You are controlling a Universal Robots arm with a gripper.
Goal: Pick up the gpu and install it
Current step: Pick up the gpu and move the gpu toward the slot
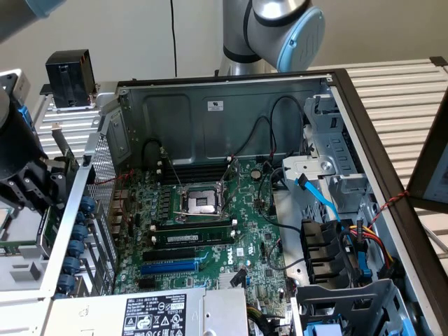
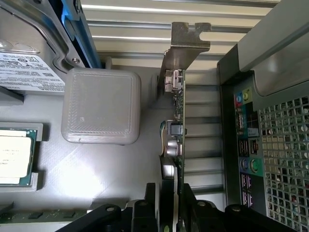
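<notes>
Here the gripper (image 2: 170,197) lines up along the gpu (image 2: 179,111) — beside the case (image 2: 285,154).

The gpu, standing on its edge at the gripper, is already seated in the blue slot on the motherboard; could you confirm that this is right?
Not quite. The gpu does stand on its edge at the gripper, but it is outside the case, beside the rear port panel, not seated in the slot. The wrist view shows this, and in the exterior view the blue slot lies empty.

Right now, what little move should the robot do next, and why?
Probably close the gripper on the gpu: its fingers sit either side of the card's edge, with a gap showing on one side, so it doesn't look pinched yet.
</notes>
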